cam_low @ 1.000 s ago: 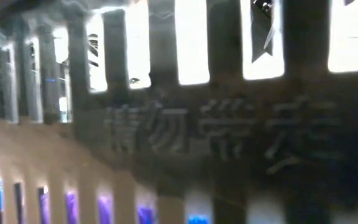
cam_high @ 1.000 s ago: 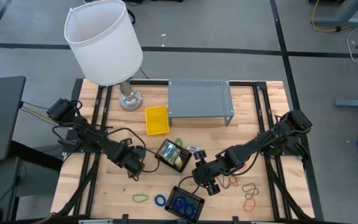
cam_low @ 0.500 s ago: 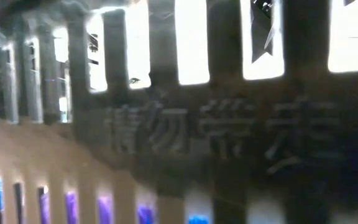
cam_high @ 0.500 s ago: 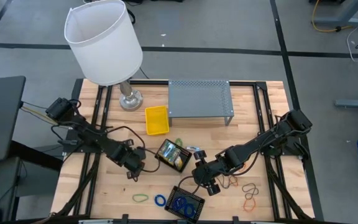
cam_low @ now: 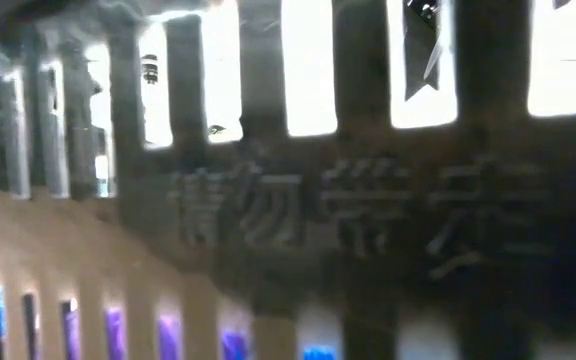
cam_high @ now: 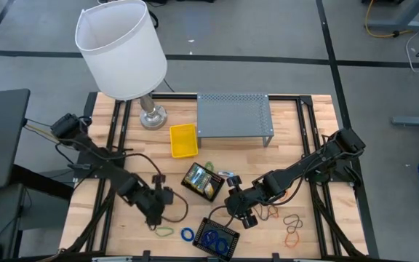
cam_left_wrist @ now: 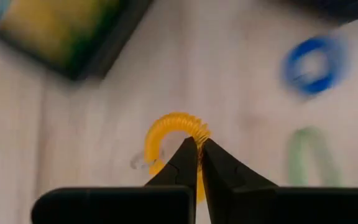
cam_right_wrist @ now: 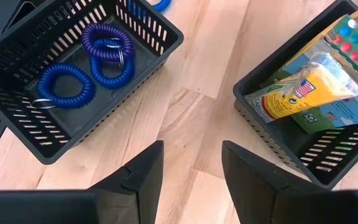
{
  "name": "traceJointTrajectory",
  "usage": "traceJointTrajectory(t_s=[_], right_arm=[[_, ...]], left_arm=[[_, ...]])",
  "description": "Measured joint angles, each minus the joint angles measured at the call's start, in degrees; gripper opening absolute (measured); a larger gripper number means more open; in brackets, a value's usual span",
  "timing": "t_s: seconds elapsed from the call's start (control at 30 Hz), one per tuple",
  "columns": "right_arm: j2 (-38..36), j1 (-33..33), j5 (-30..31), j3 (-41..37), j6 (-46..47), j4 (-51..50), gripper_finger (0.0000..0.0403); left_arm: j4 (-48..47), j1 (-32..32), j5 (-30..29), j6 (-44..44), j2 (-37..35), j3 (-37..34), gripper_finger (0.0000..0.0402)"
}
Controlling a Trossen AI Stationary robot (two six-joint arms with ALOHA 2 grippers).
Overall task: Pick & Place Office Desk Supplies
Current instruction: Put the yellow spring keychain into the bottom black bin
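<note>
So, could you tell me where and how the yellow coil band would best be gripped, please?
Probably from straight above, pinching one stretch of the yellow coil band, one finger inside the loop and one outside: it is an open ring, and my left gripper already holds it pinched above the wooden table.

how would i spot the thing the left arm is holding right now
Start at the black basket by the table's front edge, then look toward the left gripper. Its fingers are shut on the yellow coil band, a springy ring; the nearby blue ring and green loop lie loose.
</note>
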Motion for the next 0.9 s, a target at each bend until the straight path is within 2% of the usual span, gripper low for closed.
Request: traceJointTrajectory(t_s=[0.17,0.37,0.63,0.9], right_arm=[[0.00,0.00,-0.02,-0.01,-0.04,0.01,0.0169],[0.00,-0.11,-0.02,-0.01,-0.62,0.04,0.0169],[0.00,-0.20,-0.04,-0.01,-0.93,0.27,0.0169],[0.00,-0.35,-0.04,0.01,-1.09,0.28,0.0169]], left_arm=[[13.90,-1.18,1.02,13.49,0.04,2.82,0.0009],[28.81,1.83,8.84,26.39,0.72,2.85,0.0008],[44.69,8.24,25.27,34.44,7.20,2.85,0.0008],[52.77,12.65,36.75,36.42,15.17,2.85,0.0008]])
